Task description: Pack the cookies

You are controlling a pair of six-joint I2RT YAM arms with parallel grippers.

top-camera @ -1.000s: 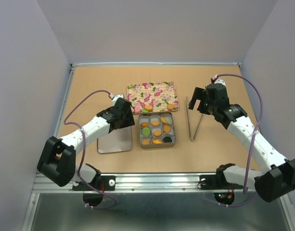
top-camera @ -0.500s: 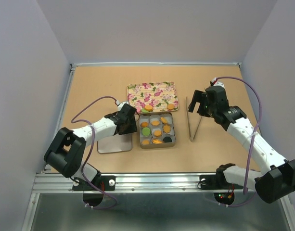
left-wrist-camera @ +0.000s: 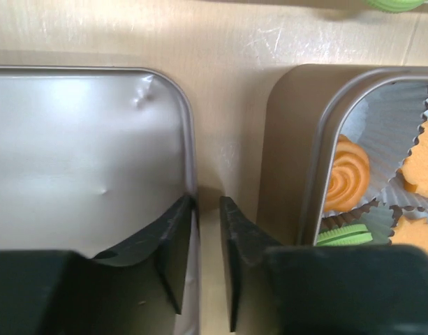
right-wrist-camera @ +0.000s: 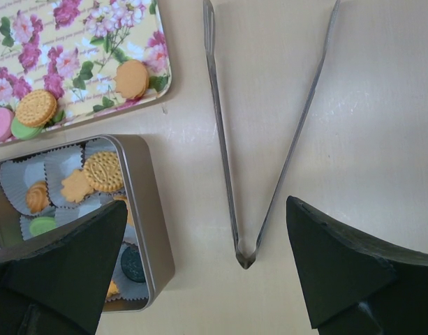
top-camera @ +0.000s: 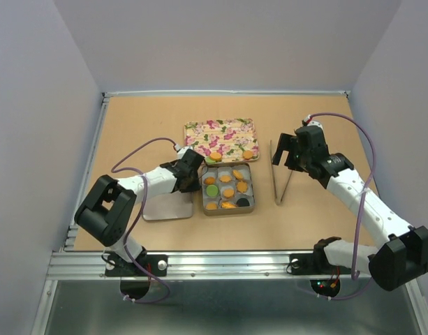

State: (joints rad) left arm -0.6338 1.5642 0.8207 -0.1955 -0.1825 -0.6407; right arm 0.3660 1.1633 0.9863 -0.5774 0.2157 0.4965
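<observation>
The left tool [left-wrist-camera: 205,206] sits with fingers narrowly apart, astride the right rim of the silver lid [left-wrist-camera: 81,153], not visibly pinching it. Just to its right stands the tin [left-wrist-camera: 290,139], holding cookies [left-wrist-camera: 346,181]. More lie on the floral tray [top-camera: 220,131] beyond. The right tool [right-wrist-camera: 207,234], spread wide, hangs over the tongs [right-wrist-camera: 220,139].

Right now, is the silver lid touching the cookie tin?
Apart. The left wrist view shows bare table between the lid and the tin.
</observation>
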